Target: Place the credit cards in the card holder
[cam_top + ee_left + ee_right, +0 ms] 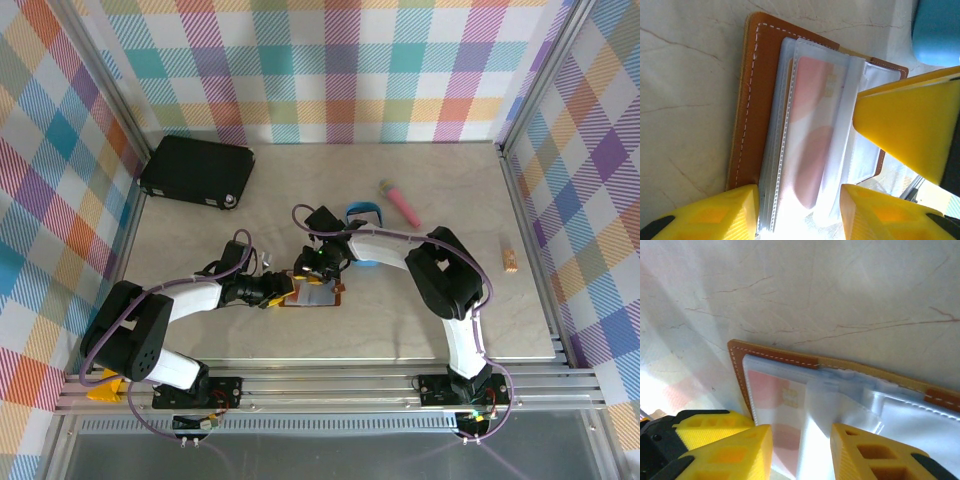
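The brown leather card holder (322,296) lies open on the table, its clear sleeves up. One credit card (812,130), pale with reddish rounds and a gold chip, sits inside a frosted sleeve (775,400). My left gripper (285,290) comes in from the left, and its yellow fingers straddle the sleeve stack (800,215) with a wide gap. From above, my right gripper (318,264) is open (801,455) around a loose raised sleeve flap (825,440). The right gripper's yellow finger (910,120) hangs over the holder's right half.
A blue oval object (365,215) sits just behind the holder, with a pink stick (400,203) beyond it. A large black case (197,170) lies at the back left. A small wooden block (511,260) rests near the right wall.
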You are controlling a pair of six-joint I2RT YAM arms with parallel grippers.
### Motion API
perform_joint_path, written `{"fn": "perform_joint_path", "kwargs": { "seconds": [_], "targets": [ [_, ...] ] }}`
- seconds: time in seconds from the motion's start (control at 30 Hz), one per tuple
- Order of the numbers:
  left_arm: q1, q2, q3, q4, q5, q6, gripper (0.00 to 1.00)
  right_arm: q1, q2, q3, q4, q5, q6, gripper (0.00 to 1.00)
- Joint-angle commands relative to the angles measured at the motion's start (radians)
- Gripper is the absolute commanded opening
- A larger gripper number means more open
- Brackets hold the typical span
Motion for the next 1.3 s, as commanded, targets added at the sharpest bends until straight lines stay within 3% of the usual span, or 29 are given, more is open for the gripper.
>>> {"fn": "perform_joint_path", "kwargs": {
  "seconds": [0.0,0.5,1.27],
  "targets": [
    [0.0,-0.011,-0.001,-0.052,-0.011,0.017,0.47,0.008,-0.039,-0.005,0.04,-0.037,0.009,0.36],
    [0.0,-0.038,0.016,-0.104,-0.027,0.041,0.47,0.007,-0.025,-0.047,0.186,-0.097,0.054,0.36],
    [0.0,-0.064,0.036,-0.14,-0.036,0.058,0.48,0.006,0.025,-0.063,0.209,-0.087,0.06,0.35]
  ]
}}
